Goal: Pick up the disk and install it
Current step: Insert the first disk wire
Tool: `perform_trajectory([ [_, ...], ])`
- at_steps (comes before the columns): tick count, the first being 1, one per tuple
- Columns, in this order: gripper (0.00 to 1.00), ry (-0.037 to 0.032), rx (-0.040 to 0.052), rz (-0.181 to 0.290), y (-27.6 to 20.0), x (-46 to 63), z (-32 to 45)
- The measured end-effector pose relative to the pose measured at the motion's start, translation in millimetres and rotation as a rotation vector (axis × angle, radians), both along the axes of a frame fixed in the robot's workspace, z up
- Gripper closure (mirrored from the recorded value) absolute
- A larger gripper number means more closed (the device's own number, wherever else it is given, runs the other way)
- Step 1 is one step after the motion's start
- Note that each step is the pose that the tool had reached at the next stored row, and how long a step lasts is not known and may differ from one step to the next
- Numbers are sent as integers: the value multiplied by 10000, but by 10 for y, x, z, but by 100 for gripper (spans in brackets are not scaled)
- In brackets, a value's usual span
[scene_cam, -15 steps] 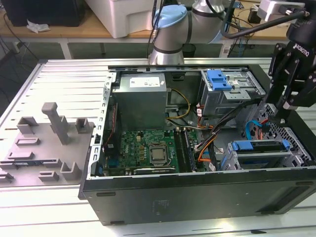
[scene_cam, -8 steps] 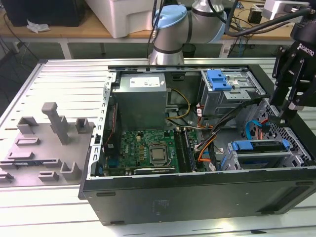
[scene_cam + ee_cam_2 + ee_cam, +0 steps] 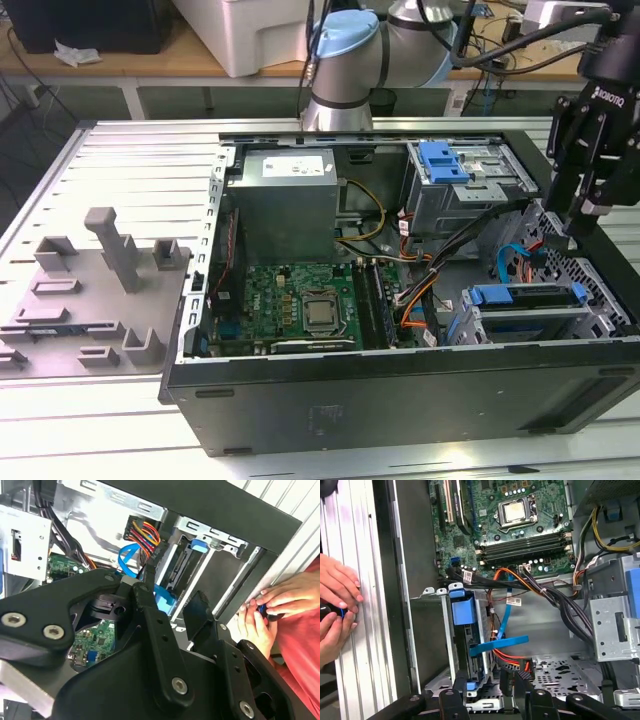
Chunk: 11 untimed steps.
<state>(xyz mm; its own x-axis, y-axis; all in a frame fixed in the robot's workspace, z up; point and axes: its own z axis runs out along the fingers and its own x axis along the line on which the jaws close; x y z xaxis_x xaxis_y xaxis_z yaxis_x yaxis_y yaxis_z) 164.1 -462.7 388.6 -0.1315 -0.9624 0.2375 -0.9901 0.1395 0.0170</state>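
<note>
The disk, silver with a blue carrier bracket, sits in the lower drive bay at the front corner of the open computer case, on the exterior view's right. In the first wrist view the disk stands on edge in its metal slot, just beyond my fingertips. My gripper hovers above that corner of the case, open, with nothing between its black fingers. In the second wrist view the gripper points at the bay, where the disk's blue tab shows.
A person's hands rest on the ribbed table beside the case wall, holding a small dark object. Inside the case are the grey power supply, the motherboard, a metal cage with a blue clip and loose cables.
</note>
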Motion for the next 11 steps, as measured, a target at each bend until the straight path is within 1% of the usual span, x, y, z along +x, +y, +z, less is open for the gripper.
perform_trajectory([
  [2,49,2,-136,-1,46,8,-16],
  [3,49,6,-282,-2,85,18,-29],
  [6,49,13,-488,-2,148,40,-53],
  [8,49,17,-577,-4,193,65,-76],
  [9,49,21,-654,-6,218,82,-92],
  [10,49,26,-704,-8,229,88,-101],
  [11,49,31,-773,-10,238,93,-109],
])
